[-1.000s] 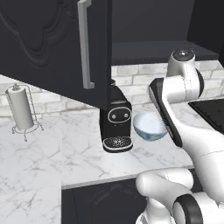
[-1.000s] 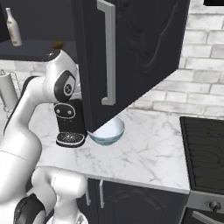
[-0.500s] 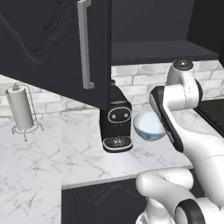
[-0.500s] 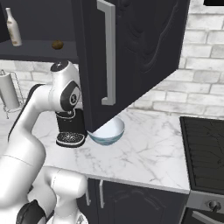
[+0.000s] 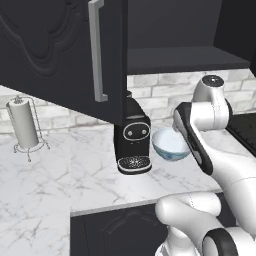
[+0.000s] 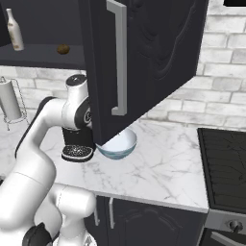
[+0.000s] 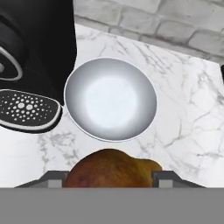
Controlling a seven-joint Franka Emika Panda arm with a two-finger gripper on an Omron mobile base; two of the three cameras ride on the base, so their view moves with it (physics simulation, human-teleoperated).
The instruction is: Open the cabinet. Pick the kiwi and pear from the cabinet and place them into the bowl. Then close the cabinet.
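Note:
My gripper (image 7: 109, 178) is shut on the pear (image 7: 105, 170), a yellowish-tan fruit with a russet flush that sits between the fingertips. It hangs above the counter, just short of the round white bowl (image 7: 110, 99), which is empty. The bowl (image 5: 170, 145) stands right of the coffee machine, and the arm's forearm covers part of it. The black cabinet stands open, with its left door (image 5: 60, 55) and right door (image 6: 153, 53) swung out. The kiwi (image 6: 63, 48) lies on the cabinet shelf, small and dark brown.
A black coffee machine (image 5: 132, 137) stands close to the bowl's left side. A paper towel holder (image 5: 24, 125) is at the far left of the marble counter. A pale bottle (image 6: 15, 31) stands on the shelf. A stove (image 6: 226, 163) lies to the right.
The arm has come down from the cabinet shelf toward the bowl, carrying the fruit. The doors, bowl and kiwi have not moved.

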